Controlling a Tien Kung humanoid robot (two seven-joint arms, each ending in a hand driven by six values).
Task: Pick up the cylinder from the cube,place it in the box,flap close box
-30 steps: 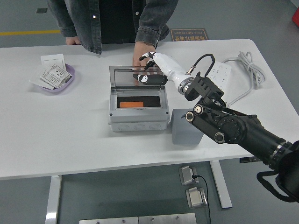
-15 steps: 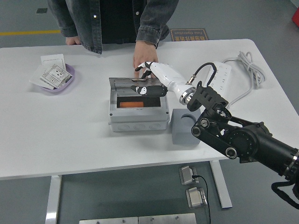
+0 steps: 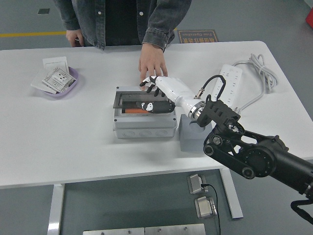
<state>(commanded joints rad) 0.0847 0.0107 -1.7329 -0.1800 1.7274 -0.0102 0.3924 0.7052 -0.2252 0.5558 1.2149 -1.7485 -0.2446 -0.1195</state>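
A grey box (image 3: 145, 125) stands at the table's middle. Its clear lid (image 3: 132, 98) is tipped far down, nearly flat over the opening. An orange cylinder (image 3: 134, 111) lies inside, seen as a thin strip under the lid. My right hand (image 3: 155, 95) is white with black fingertips; it rests with spread fingers on top of the lid and holds nothing. A grey cube (image 3: 193, 133) stands just right of the box, partly behind my right arm. A person's hand (image 3: 152, 63) reaches down just behind the box. My left arm is out of view.
A purple dish (image 3: 68, 83) with white cards sits at the far left. A white power strip (image 3: 229, 81) with a coiled cable (image 3: 261, 73) lies at the right back. The person stands at the far edge.
My right hand has pushed the lid down from upright to nearly flat. My arm has moved lower and toward me. The person's hand stayed behind the box.
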